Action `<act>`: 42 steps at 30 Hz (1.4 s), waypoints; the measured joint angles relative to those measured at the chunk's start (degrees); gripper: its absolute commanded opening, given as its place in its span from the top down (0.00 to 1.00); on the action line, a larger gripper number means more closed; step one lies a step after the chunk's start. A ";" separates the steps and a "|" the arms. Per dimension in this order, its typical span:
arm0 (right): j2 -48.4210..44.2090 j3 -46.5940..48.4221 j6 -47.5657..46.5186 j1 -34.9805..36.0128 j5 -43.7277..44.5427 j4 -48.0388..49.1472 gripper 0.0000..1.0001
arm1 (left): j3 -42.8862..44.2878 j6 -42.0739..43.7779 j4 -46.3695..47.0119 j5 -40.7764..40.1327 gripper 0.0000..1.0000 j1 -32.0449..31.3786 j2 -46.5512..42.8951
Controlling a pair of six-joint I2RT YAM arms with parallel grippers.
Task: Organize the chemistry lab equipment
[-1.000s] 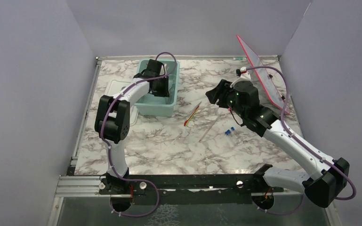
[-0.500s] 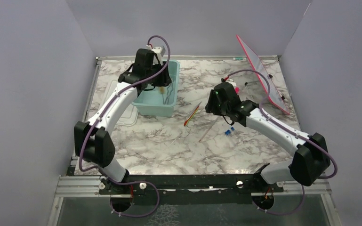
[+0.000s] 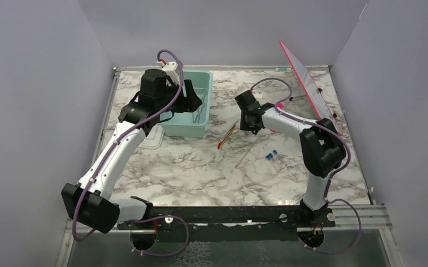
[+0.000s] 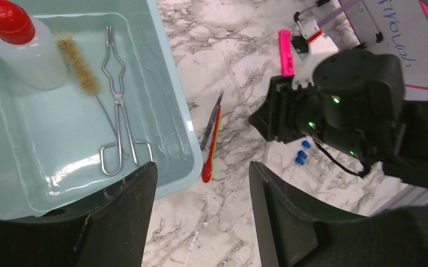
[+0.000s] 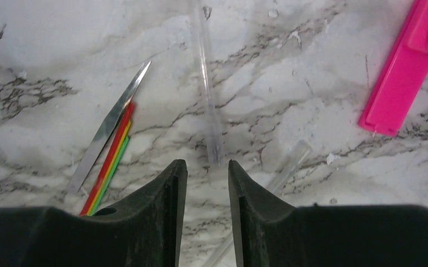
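Note:
The teal tub holds the squeeze bottle with a red nozzle, a bristle brush and the wire tongs. My left gripper is open and empty, raised above the tub's near right corner. On the marble lie a red-tipped dropper with coloured sticks, a metal blade, two thin clear rods and the blue-capped vials. My right gripper is open with a narrow gap, low over the table, and one rod's end lies just ahead of its tips.
A flat pink strip lies right of the rods. A pink-edged white board leans at the back right wall. A white lid lies left of the tub. Grey walls enclose the table on three sides.
My left gripper has lifted out of the tub and pulled back towards the front. My right gripper has moved down to the clear rods.

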 measured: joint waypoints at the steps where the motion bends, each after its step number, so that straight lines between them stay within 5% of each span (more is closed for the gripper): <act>1: 1.25 0.94 -0.46 -0.37 0.07 0.02 0.63 | -0.33 -0.31 -0.02 0.15 0.31 0.00 -0.55; 10: 9.33 6.75 -5.55 -3.23 -0.44 0.92 0.72 | -2.23 -1.81 0.04 2.69 0.30 -0.02 -3.08; 17: 11.80 9.64 -10.34 -4.92 -4.72 2.47 0.91 | -2.23 -1.88 0.04 3.98 0.29 -0.02 -3.08; 25: 10.27 7.80 -12.50 -5.18 -7.28 4.11 0.95 | -2.23 -3.76 0.46 6.75 0.24 -0.02 -2.34; 42: -26.36 -9.29 -3.50 -5.20 -40.17 21.73 0.94 | -10.78 -23.87 22.32 14.82 0.27 -1.01 -0.63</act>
